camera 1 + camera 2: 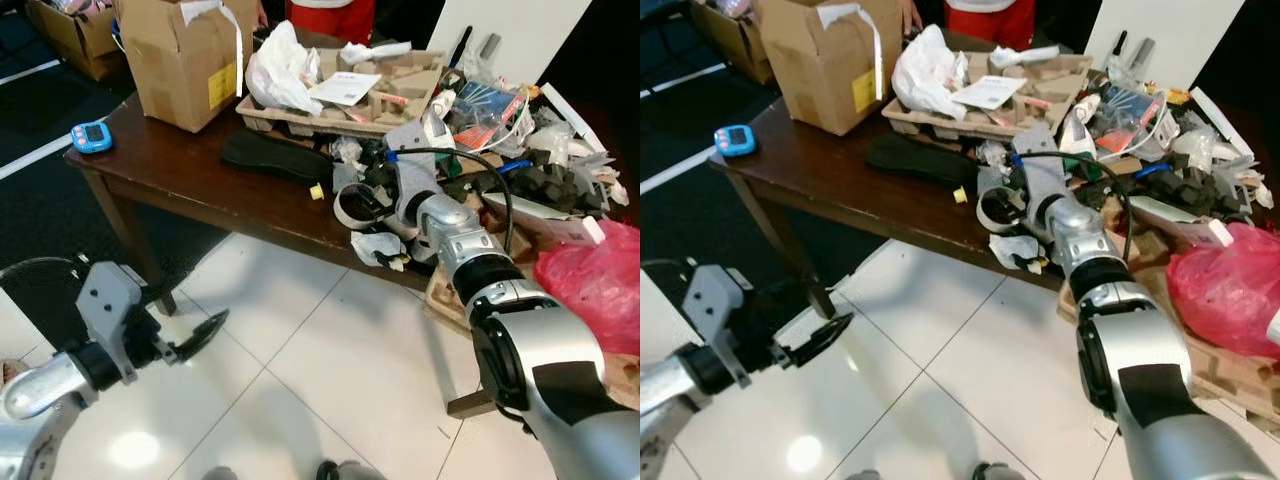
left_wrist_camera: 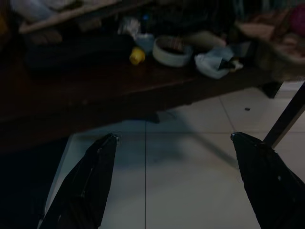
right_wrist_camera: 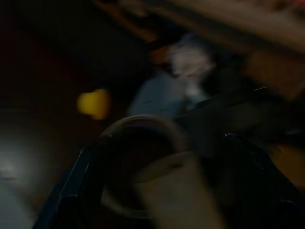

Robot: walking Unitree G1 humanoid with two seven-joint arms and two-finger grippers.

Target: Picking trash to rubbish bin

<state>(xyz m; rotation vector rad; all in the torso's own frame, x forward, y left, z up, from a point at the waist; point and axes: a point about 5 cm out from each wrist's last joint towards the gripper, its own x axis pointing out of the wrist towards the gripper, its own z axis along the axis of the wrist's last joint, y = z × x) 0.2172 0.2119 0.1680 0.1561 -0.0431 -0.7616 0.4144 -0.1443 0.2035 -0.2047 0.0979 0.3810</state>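
From the head views, the right gripper (image 1: 372,200) reaches onto the cluttered wooden table (image 1: 190,170) at a tape roll (image 1: 352,207) near the front edge, just beside crumpled paper (image 1: 378,247); whether its fingers have closed I cannot tell. The left gripper (image 1: 195,338) is held above table height, in front of the table. In the left wrist view its fingers (image 2: 88,183) are spread wide, holding nothing. The blurred right wrist view has the roll's ring (image 3: 138,162) between the dark fingers, a small yellow piece (image 3: 94,103) nearby. Best to settle one finger inside the ring before squeezing, then lift straight up.
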